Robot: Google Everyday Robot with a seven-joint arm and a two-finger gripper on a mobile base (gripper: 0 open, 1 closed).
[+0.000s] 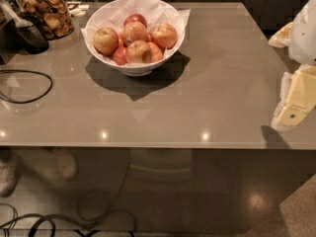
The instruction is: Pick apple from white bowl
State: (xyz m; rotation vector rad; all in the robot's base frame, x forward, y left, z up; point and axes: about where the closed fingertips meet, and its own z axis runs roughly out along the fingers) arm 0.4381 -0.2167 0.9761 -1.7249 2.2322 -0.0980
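Note:
The white bowl stands on the grey table at the back, left of centre, lined with crinkled white paper and holding several apples. The yellow-tan apple with a reddish blush lies at the front of the pile, its dark stem dimple facing right. Other apples lie around it, with a small red one behind. My gripper is at the far right edge of the camera view, above the table's right side, far from the bowl and holding nothing that I can see. Part of it is cut off by the frame.
A glass jar of brown snacks stands at the back left with a dark scoop beside it. A black cable loops on the table's left side. The table's front edge runs across the middle, with cables on the floor below it.

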